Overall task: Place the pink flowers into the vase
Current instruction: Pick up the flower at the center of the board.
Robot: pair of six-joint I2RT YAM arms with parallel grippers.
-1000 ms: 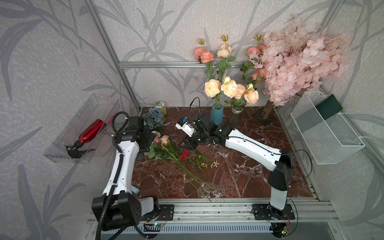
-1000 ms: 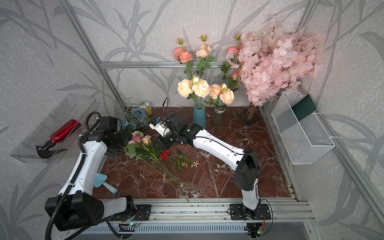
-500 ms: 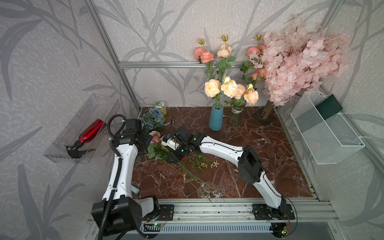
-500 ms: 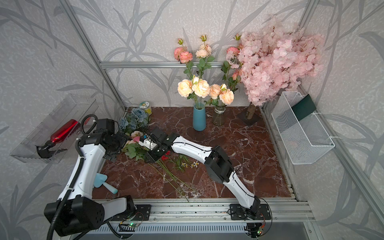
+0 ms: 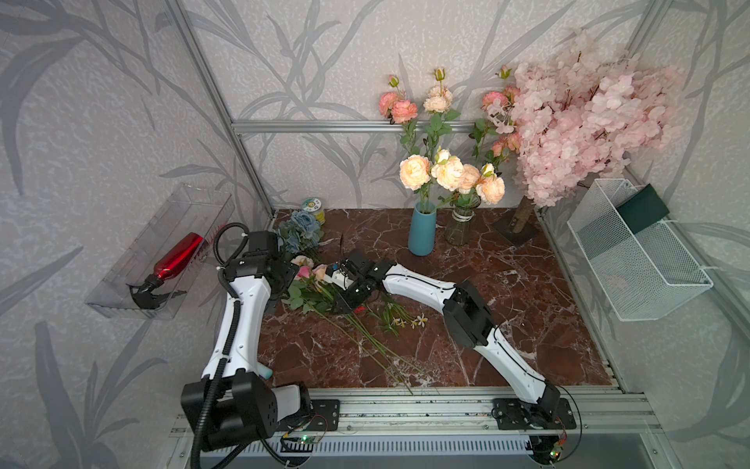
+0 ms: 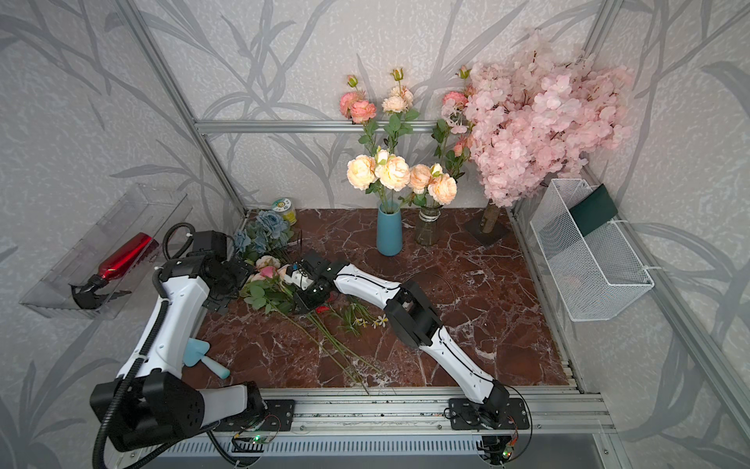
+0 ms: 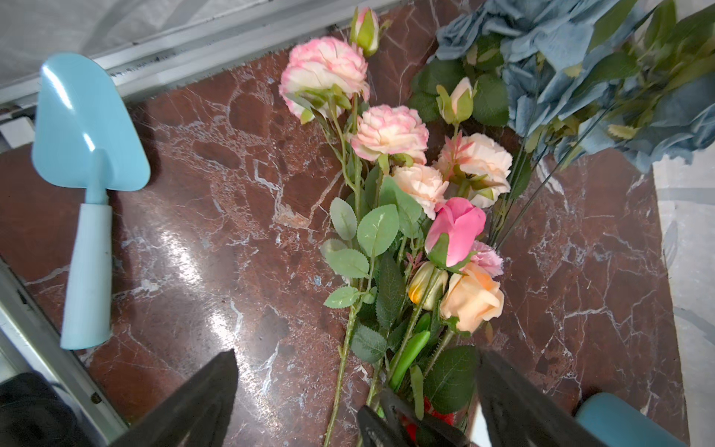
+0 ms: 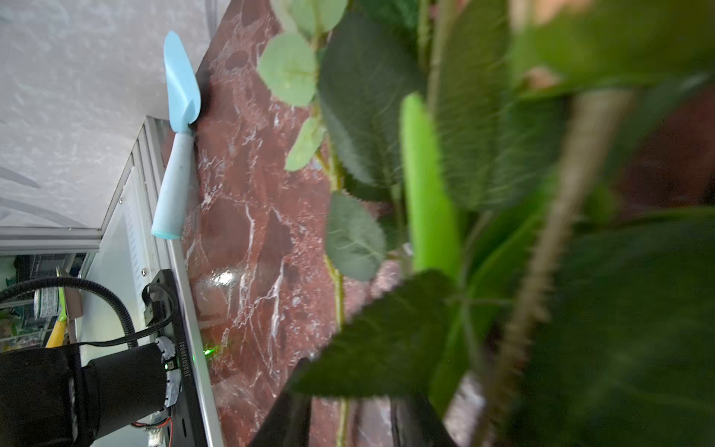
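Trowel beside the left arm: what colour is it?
The trowel is light blue throughout, clearest in the left wrist view.

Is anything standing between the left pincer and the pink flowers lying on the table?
Yes. The right pincer is down among the bunch's stems, below the open gap of the left pincer. The pink flowers lie uncovered on the table, but mixed with a peach rose.

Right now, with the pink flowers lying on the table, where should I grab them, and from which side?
I'd take the pink flowers by the bare stems just below the leaves, coming straight down with the jaws across them. The stems lie flat and bunched on the table; the heads look soft.
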